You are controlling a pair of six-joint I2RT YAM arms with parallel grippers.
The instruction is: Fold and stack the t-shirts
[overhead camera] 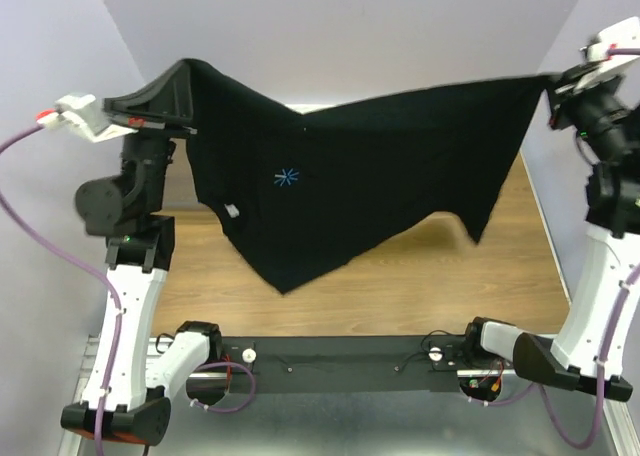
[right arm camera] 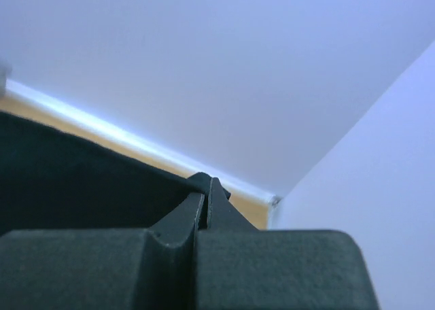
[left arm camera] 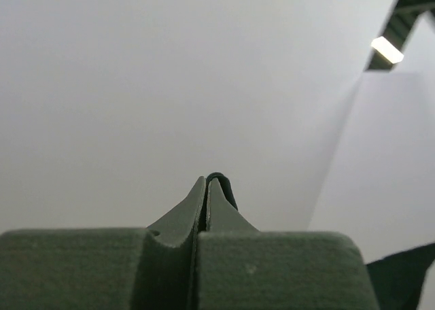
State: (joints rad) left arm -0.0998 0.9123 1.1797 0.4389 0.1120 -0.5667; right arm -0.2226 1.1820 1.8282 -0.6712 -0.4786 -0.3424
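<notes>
**Left.** My left claw (overhead camera: 180,76) is clenched on one upper corner of the shirt (overhead camera: 350,166). In its wrist view, only a thin black fold of cloth shows above the pinched tips.

**Centre.** The shirt hangs spread between my two claws, raised over the table (overhead camera: 420,276). Its top edge sags in the middle. The lower edge droops to a point at left of centre, below the label (overhead camera: 232,212) and the blue mark (overhead camera: 287,178). I cannot tell whether that point touches the table.

*Handling (judged).*
- The cloth is light, limp and not fragile. It has no stiffness of its own, so it takes whatever shape gravity and my two holds give it.
- It is far wider than either claw, so the best holds are at corners or along an edge, pinching through a doubled fold.
- A thin pinch may creep out under a sharp tug, so even tension across the top edge suits it best.

**Right.** My right claw (overhead camera: 552,84) is clenched on the opposite upper corner. In its wrist view, black cloth runs from the left up to the closed tips.
</notes>
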